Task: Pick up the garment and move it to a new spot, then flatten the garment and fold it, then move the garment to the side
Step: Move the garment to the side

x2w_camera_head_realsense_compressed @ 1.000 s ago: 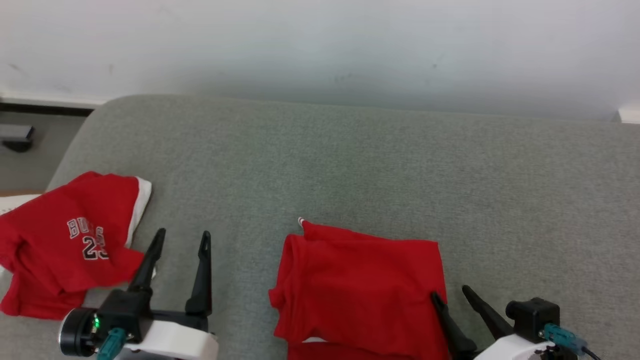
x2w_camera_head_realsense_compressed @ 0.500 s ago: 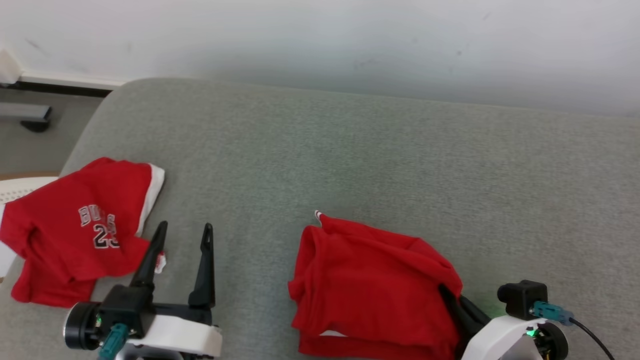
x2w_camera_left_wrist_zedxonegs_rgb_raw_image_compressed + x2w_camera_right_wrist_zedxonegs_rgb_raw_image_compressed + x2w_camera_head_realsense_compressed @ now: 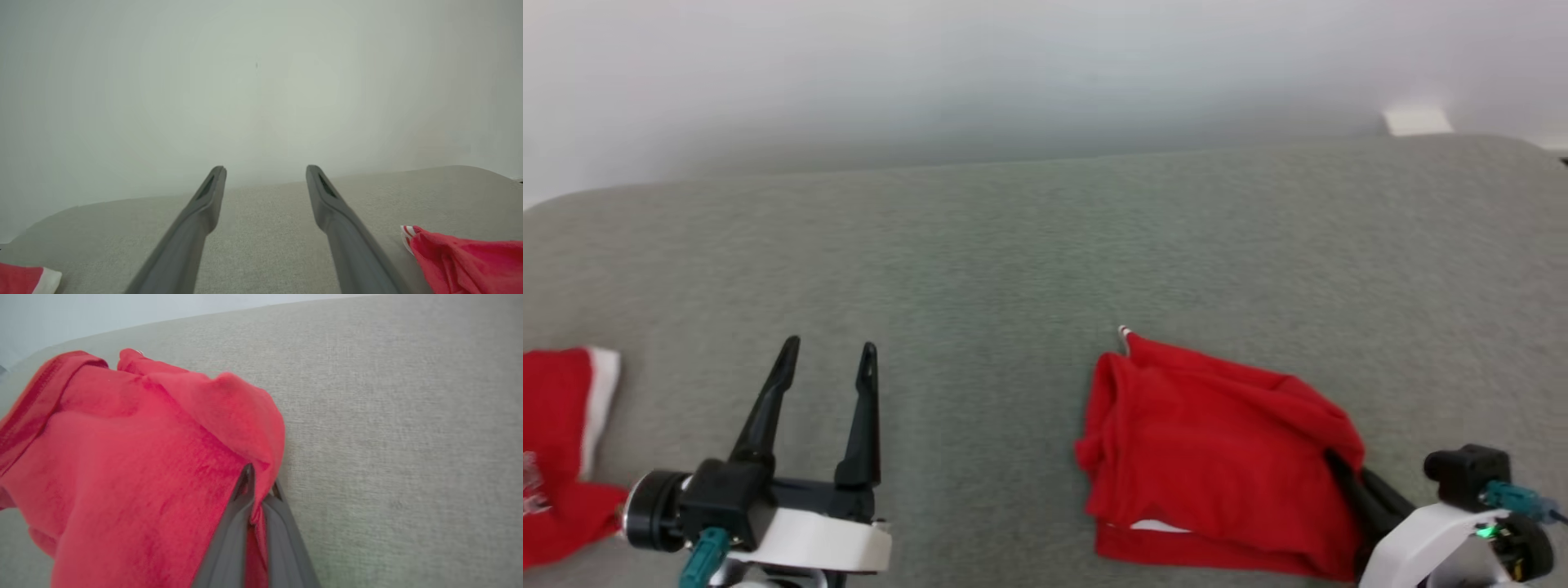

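Note:
A folded red garment (image 3: 1217,457) lies on the grey cushioned surface (image 3: 1013,261), right of centre in the head view. My right gripper (image 3: 1343,472) is shut on the garment's right edge, fingertips buried in a raised fold. In the right wrist view the two fingers (image 3: 239,522) pinch red cloth between them, and the garment (image 3: 135,457) bunches up around the right gripper (image 3: 259,479). My left gripper (image 3: 829,347) stands open over bare cushion, nothing between its fingers. The left gripper (image 3: 265,169) has the garment's corner (image 3: 470,257) to its right.
A second red garment with white trim (image 3: 556,441) lies at the far left edge, also at the lower left (image 3: 20,279) of the left wrist view. A pale wall (image 3: 1045,73) rises behind the cushion. A small white block (image 3: 1417,121) sits at the back right.
My right gripper has shut on the garment's right edge, and the cloth there has bunched up. The head camera has turned to the right. The left gripper stays open.

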{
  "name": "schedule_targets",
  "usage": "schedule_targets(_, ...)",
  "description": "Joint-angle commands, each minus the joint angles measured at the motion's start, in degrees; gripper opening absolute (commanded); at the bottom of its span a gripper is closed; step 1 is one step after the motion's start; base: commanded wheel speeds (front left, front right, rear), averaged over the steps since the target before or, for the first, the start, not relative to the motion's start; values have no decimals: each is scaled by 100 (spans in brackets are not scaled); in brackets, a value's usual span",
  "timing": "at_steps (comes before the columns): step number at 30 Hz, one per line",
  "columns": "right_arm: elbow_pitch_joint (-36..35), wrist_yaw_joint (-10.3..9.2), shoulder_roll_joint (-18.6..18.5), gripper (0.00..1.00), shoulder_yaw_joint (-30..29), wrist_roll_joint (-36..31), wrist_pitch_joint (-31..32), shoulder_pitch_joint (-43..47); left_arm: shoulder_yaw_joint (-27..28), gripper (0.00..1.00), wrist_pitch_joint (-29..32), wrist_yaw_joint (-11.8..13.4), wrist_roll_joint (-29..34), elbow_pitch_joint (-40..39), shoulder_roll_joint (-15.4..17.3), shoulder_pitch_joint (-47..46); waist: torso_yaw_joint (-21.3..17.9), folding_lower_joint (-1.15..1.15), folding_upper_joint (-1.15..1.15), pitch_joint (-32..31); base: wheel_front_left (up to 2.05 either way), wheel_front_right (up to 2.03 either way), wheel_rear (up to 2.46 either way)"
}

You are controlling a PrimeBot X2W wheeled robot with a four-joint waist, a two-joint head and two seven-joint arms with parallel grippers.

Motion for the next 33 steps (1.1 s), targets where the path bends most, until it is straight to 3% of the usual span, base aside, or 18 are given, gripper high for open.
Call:
schedule_targets(1,-26,-16,-143,0,-93,39,5,-90,-34,100,-12,-33,70,-62,18,-125,-451,0,-1,206,0,0,0)
schedule_targets(9,252,-16,-914,0,-525,94,-57,-731,-292,100,84,-233,269,-239,18,-725,-711,0,-1,995,0,0,0)
schedule_targets(15,949,-16,-1595,0,-1086,69,-263,-1348,-460,100,128,-397,404,-273,-16,-1317,-546,0,-1,1609,0,0,0)
schedule_targets(21,1693,-16,-1891,0,-1644,-46,-612,-1872,-548,100,101,-469,486,-259,-54,-1667,-365,0,-1,1986,0,0,0)
schedule_targets(22,1837,-16,-1884,29,-1716,-97,-659,-1925,-554,100,98,-466,495,-240,-54,-1691,-354,0,-1,2021,0,0,0)
schedule_targets(24,2139,-17,-1908,100,-1936,-137,-829,-2092,-570,100,84,-471,499,-217,-72,-1739,-327,0,-1,2072,0,0,0)
schedule_targets(29,2688,-16,-1792,100,-2241,-260,-1280,-2254,-576,100,63,-448,480,-97,-97,-1722,-303,0,-1,2022,0,0,0)
schedule_targets(33,2659,-16,-1581,100,-2374,-430,-1715,-2049,-495,100,34,-367,411,23,-69,-1536,-327,0,-1,1792,0,0,0)
